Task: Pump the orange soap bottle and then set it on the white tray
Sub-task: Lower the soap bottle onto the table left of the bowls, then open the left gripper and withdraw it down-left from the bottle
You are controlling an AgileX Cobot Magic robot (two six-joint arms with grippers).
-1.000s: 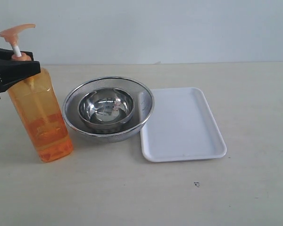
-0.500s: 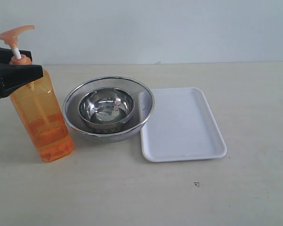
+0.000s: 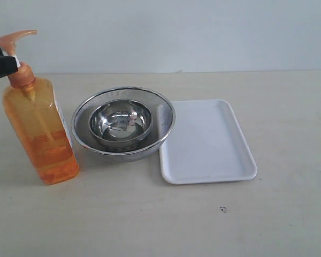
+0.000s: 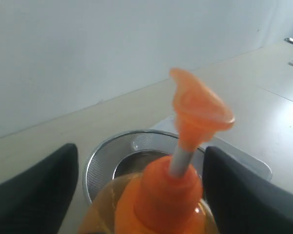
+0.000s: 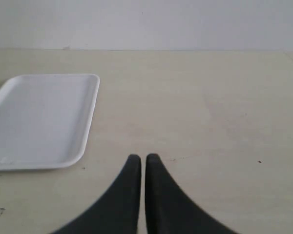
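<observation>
Here the orange soap bottle (image 4: pixel 161 197) stands on the table (image 3: pixel 150 225) between the spread fingers (image 4: pixel 39 195) of the left gripper (image 4: pixel 140 151), touching neither; the right gripper (image 5: pixel 138 161) is pressed together.

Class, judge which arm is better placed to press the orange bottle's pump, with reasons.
Left, probably: the open left gripper flanks the orange soap bottle's pump; the shut right gripper faces bare table right of the white tray.

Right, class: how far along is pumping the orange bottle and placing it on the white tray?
Done: nothing I can confirm; the pump head sits raised. In hand: the open left gripper straddles the neck of the orange soap bottle, not gripping. Left: moving the bottle from beside the strainer onto the white tray.
</observation>
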